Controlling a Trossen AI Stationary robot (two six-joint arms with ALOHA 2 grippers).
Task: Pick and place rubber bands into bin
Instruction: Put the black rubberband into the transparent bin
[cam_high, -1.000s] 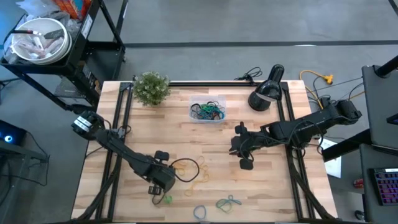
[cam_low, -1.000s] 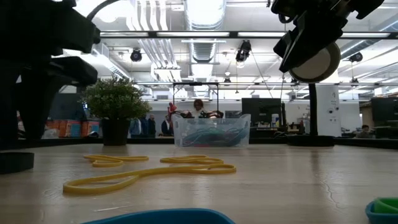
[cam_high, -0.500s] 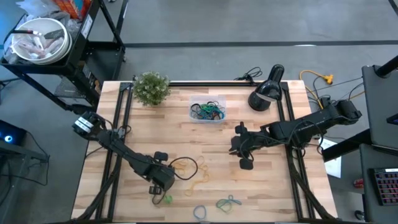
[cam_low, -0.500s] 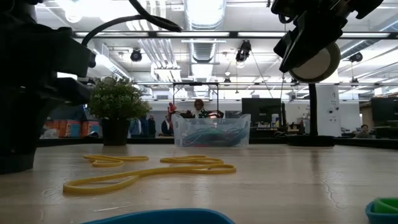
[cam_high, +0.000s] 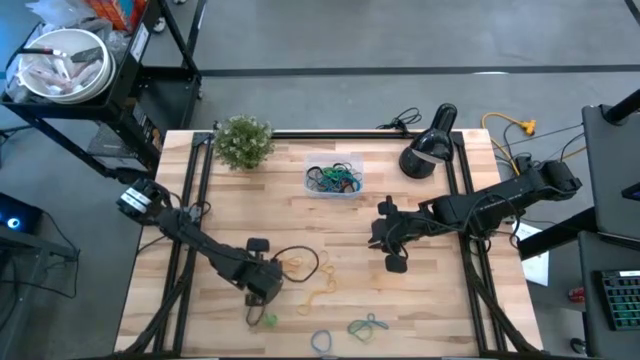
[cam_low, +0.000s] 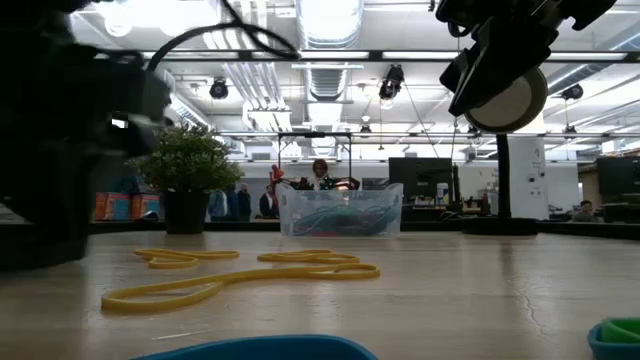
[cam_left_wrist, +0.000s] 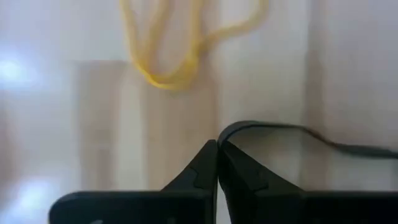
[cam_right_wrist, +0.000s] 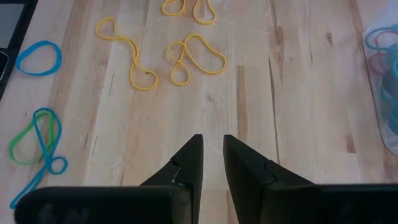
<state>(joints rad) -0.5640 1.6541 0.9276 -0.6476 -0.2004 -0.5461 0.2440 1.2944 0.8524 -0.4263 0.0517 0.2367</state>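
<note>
Since a second ago the left gripper (cam_high: 263, 287) has snapped fully shut, pinching a thin black rubber band (cam_left_wrist: 292, 132) beside the yellow rubber bands (cam_high: 318, 282). Light and floppy, bands want one-strand pinches. Farther right, the bin (cam_high: 334, 177) sits mid-table at the back; the right gripper (cam_right_wrist: 212, 160) hovers slightly parted, empty.

Wood bench (cam_high: 440, 300) carries bin (cam_high: 334, 178), plant (cam_high: 243, 141), lamp (cam_high: 428, 150), loose yellow, green, blue bands (cam_high: 370, 325).
</note>
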